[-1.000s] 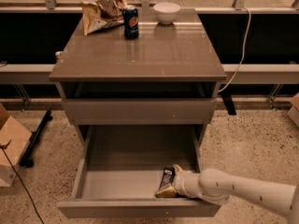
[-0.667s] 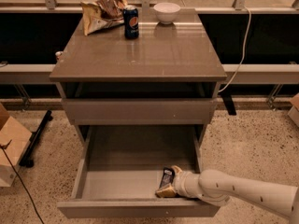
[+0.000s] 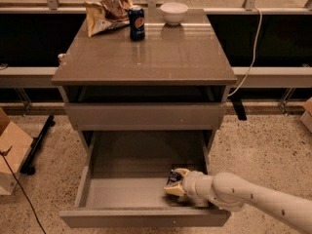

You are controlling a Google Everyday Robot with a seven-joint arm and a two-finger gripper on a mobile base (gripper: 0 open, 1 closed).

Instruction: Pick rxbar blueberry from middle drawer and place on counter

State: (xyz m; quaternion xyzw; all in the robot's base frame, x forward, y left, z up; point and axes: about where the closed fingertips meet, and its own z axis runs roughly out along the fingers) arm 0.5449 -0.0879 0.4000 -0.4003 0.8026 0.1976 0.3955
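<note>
The middle drawer is pulled out wide, its pale floor showing. The rxbar blueberry, a small dark bar, sits in the drawer's front right corner. My gripper reaches in from the right on a white arm. Its tan fingers sit on both sides of the bar and are closed on it, low by the drawer floor. The counter is the glossy grey-brown top above the drawers.
At the counter's back edge stand a tan and brown snack bag, a blue soda can and a white bowl. The drawer above is closed. A cardboard box stands on the floor at left. A cable hangs at right.
</note>
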